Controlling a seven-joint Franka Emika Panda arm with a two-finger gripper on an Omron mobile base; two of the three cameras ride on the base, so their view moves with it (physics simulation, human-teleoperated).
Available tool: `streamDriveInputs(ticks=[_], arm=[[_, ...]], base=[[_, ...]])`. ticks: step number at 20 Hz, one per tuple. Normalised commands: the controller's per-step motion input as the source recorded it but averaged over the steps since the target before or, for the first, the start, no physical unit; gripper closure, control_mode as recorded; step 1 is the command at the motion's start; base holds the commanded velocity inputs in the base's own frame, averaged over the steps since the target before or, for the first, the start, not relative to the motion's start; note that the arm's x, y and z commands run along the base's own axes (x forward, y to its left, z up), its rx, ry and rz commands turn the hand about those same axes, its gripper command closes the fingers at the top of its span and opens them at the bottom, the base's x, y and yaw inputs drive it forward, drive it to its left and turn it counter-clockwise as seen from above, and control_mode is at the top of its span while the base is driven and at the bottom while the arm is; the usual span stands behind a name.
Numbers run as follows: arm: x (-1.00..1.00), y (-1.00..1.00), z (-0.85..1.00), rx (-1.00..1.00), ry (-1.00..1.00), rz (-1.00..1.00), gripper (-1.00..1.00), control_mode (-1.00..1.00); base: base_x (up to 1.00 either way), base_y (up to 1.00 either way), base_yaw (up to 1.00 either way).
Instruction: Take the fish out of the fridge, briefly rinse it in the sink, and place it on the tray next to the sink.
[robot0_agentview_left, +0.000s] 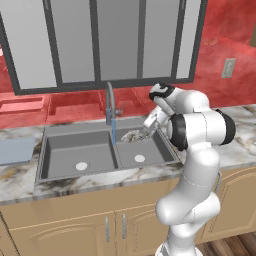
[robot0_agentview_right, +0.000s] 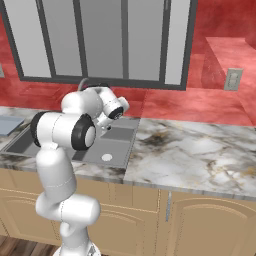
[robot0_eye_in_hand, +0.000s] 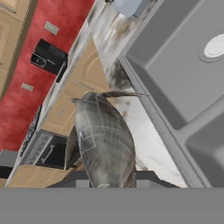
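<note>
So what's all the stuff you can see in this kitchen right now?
fish: one, silvery grey, held over the right basin
sink: one, dark grey, two basins, set in the counter
tap: one, grey, behind the sink, blue water running down
tray: one, pale blue-grey, on the counter left of the sink
counter: one, marbled white
cupboards: tan, under the counter
window: one, dark frame, above the sink
gripper: one, white arm, jaws shut on the fish
</note>
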Motion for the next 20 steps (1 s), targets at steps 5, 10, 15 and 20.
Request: streamDriveInputs(ticks=[5,10,15,20], arm=[[0.33,0.00,-0.03,0.00,0.00,-0.01,1.00,-1.00],[0.33,0.04,-0.05,0.00,0.00,-0.03,1.00,-1.00],[0.27,0.06,-0.05,0.00,0.01,-0.01,1.00,-1.00],[0.30,0.06,-0.01,0.00,0.00,-0.01,1.00,-1.00]], base=[[0.00,0.00,0.00],[0.00,0.00,0.00],[0.00,0.00,0.00],[0.00,0.00,0.00]])
